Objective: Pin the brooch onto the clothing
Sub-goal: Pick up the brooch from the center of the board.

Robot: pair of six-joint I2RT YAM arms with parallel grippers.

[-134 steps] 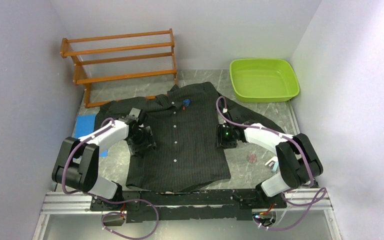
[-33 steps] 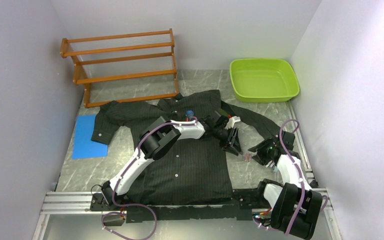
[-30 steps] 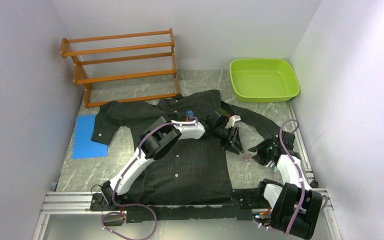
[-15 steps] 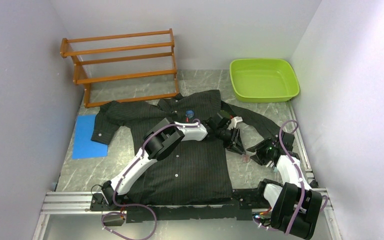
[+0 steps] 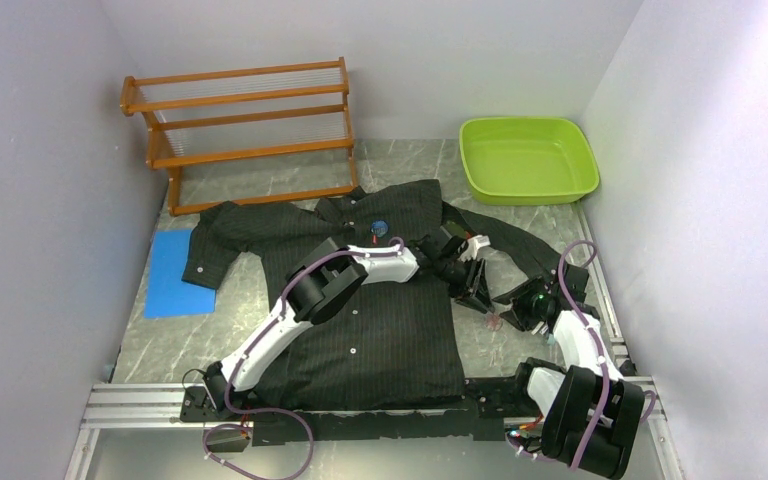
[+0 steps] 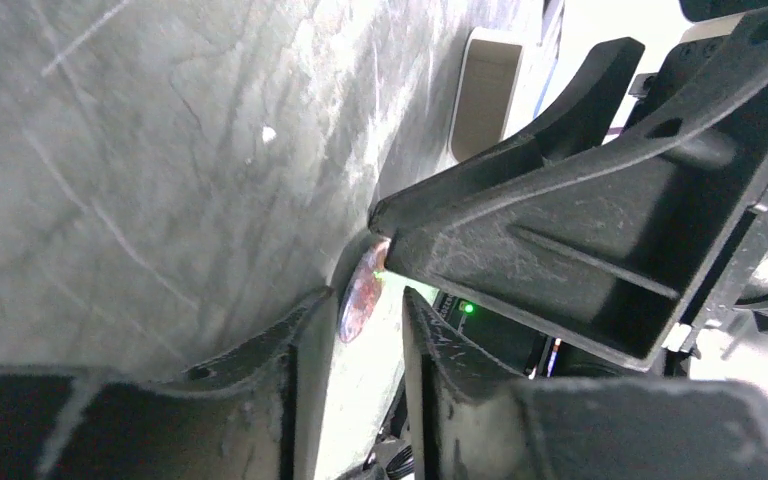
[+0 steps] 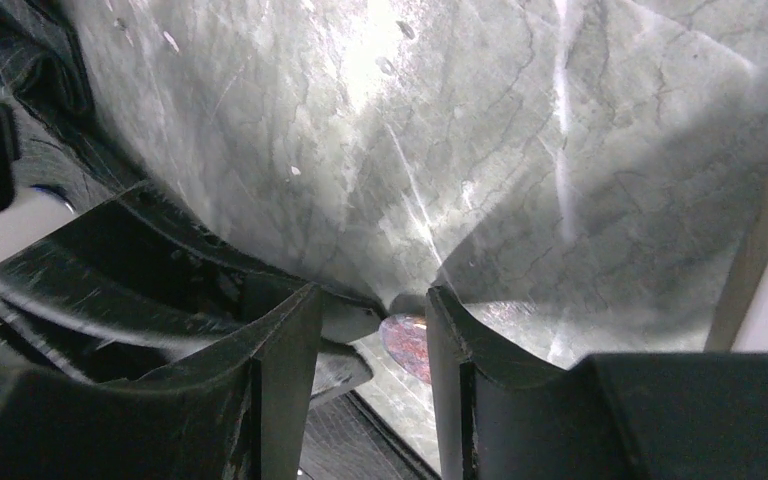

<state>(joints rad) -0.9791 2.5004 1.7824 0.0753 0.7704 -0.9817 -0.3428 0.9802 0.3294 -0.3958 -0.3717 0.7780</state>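
Note:
The clothing, a black pinstriped shirt, lies flat on the table. The brooch, a small reddish disc, rests on the bare marble just right of the shirt's hem side. My left arm reaches across the shirt, and its gripper stands over the brooch. In the left wrist view the brooch sits between the parted fingers, close to the left one. My right gripper meets it from the right. In the right wrist view the brooch lies against the right finger, with a left fingertip beside it. Both grippers are open.
A small blue round thing sits on the shirt near the collar. A wooden rack stands at the back left, a green tub at the back right, and a blue sheet lies left of the shirt.
The left gripper has slid right, from the shirt's edge onto the brooch, and its jaws have narrowed. The right gripper has hardly moved over the last second.

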